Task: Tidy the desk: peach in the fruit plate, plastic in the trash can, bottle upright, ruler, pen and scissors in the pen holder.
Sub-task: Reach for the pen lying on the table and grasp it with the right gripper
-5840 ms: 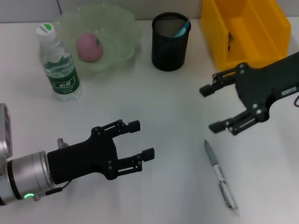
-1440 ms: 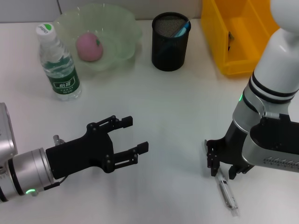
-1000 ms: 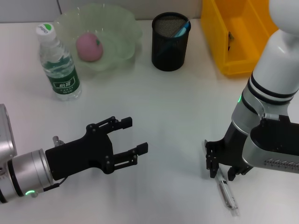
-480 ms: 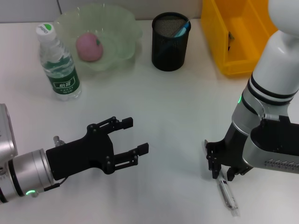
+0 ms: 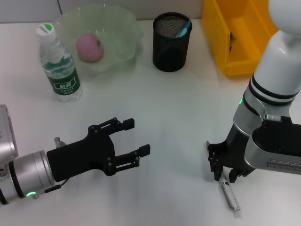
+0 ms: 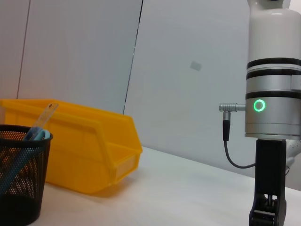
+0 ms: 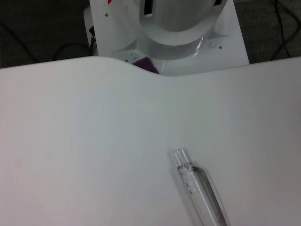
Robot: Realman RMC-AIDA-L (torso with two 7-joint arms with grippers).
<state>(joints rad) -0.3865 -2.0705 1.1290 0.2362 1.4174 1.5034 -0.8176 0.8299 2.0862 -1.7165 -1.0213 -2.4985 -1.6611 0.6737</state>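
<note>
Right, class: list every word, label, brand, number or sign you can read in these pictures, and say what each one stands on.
Water bottle, green label: there is white print, too small and blurred to read.
Bottle cap: a green mark, not legible.
Pen, pen holder, yellow bin: no text visible.
Nothing can be quoted.

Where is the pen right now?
In the head view the pen lies on the table at the near right, its upper end under the right gripper, well in front of the yellow bin.
</note>
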